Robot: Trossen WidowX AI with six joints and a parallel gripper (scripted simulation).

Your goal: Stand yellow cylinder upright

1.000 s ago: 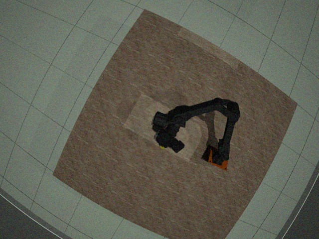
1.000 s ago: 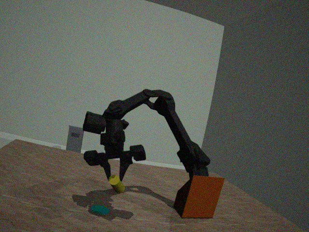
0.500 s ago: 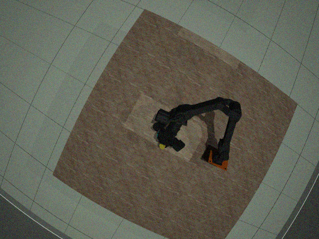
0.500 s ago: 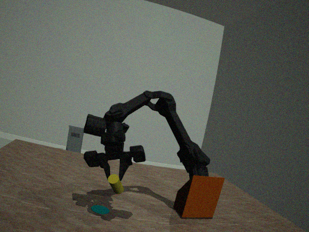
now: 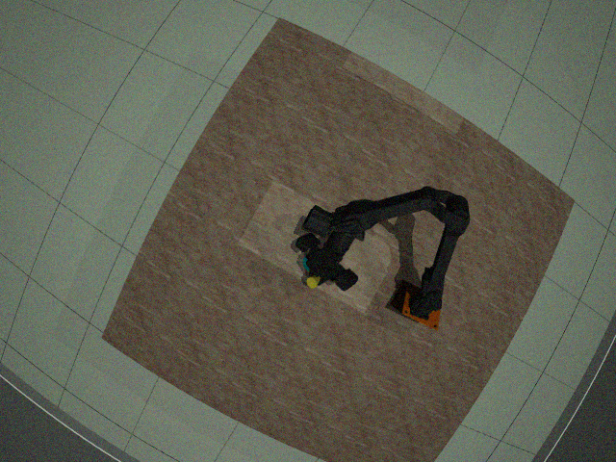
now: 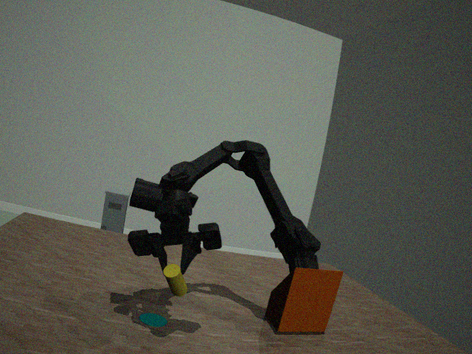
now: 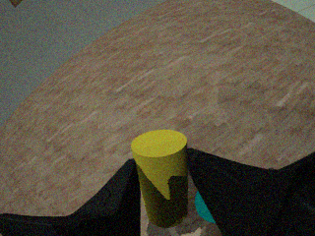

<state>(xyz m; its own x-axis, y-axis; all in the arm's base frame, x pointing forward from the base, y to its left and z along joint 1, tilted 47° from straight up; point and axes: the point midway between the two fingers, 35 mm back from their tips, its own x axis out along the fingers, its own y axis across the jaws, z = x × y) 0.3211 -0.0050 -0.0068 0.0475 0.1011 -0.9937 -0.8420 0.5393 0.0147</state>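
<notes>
yellow cyl point(image 6: 175, 279) clamped btwn jaws, tilted, above table, cyan circle point(image 6: 153, 319) nearby

Bare test room, wooden table point(image 6: 57, 266), tiled floor point(image 5: 99, 124)

You see one yellow cylinder point(image 6: 175, 279), one cyan circle point(image 6: 153, 319), one black arm point(image 6: 266, 186) with one claw point(image 6: 173, 264), one orange base block point(image 6: 308, 301), one desk point(image 6: 57, 266), and one grey box point(image 6: 114, 212) at centre left.

cyan circle point(image 6: 153, 319) unobstructed | orange base point(image 6: 308, 301) well apart (1 obstacle) | table point(image 6: 57, 266) open
</notes>
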